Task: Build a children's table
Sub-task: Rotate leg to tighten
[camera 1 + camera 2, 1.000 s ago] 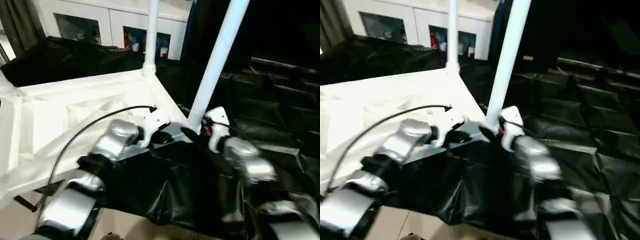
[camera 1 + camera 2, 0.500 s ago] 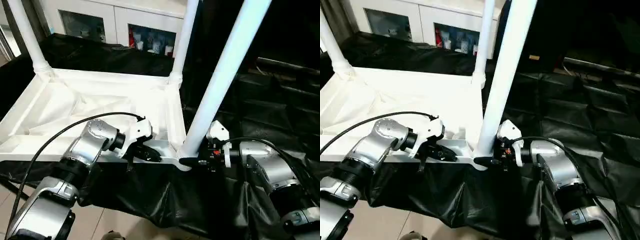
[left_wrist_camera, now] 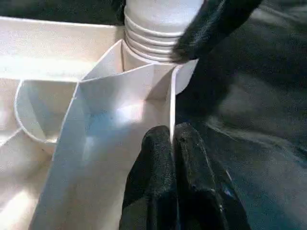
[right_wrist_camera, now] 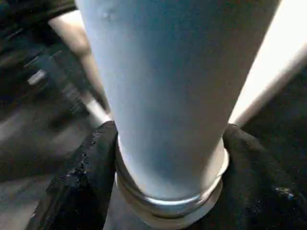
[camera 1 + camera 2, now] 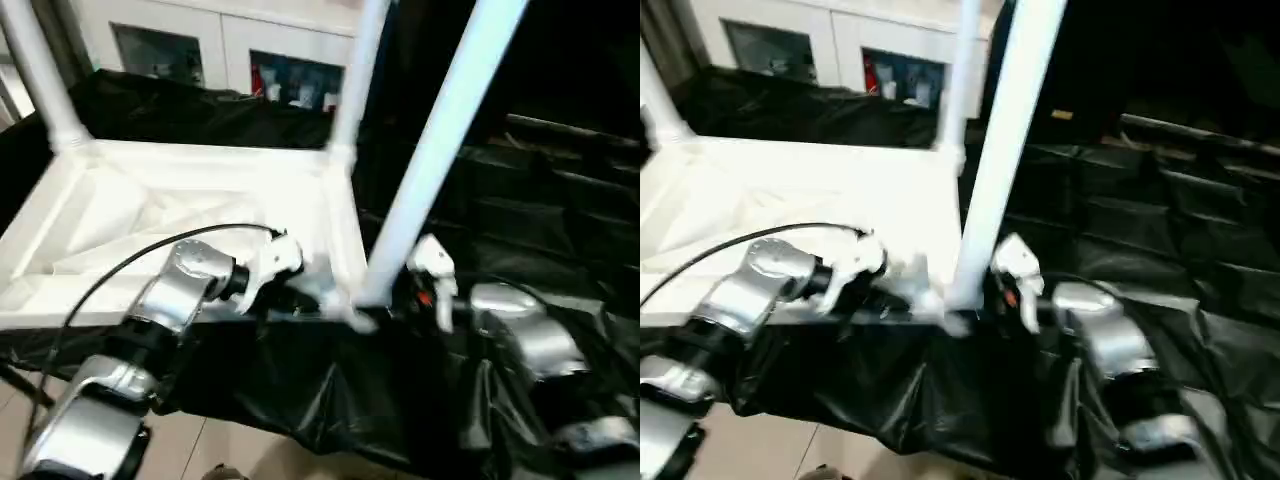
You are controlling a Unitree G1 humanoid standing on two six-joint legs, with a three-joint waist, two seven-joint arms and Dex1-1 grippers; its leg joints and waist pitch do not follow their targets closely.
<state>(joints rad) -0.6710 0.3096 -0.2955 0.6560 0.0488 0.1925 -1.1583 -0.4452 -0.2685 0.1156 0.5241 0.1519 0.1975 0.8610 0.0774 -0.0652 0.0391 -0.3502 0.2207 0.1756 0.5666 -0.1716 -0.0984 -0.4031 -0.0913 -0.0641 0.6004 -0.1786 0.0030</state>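
Note:
The children's table top (image 5: 180, 190) lies upside down on the black-draped work table, ribs up. Three white legs stand in its corner sockets: back left (image 5: 35, 75), back right (image 5: 355, 70) and near right (image 5: 440, 140). My left gripper (image 3: 171, 143) is shut on the top's thin rim wall just beside the near right socket (image 3: 158, 43). My right gripper (image 4: 170, 136) is shut on the base of the near right leg (image 4: 163, 96), with one black finger on each side. One of its fingers (image 3: 211, 24) rests on the leg's ribbed collar.
The black drape (image 5: 560, 220) covers the work table to the right and hangs over its front edge. White cabinets with glass doors (image 5: 200, 50) stand behind. A black cable (image 5: 120, 275) arcs over my left forearm. Floor (image 5: 230, 450) shows below the table edge.
The table top has swung round with its legs. Both grippers stay at the near right corner, left on the rim, right on the leg base.

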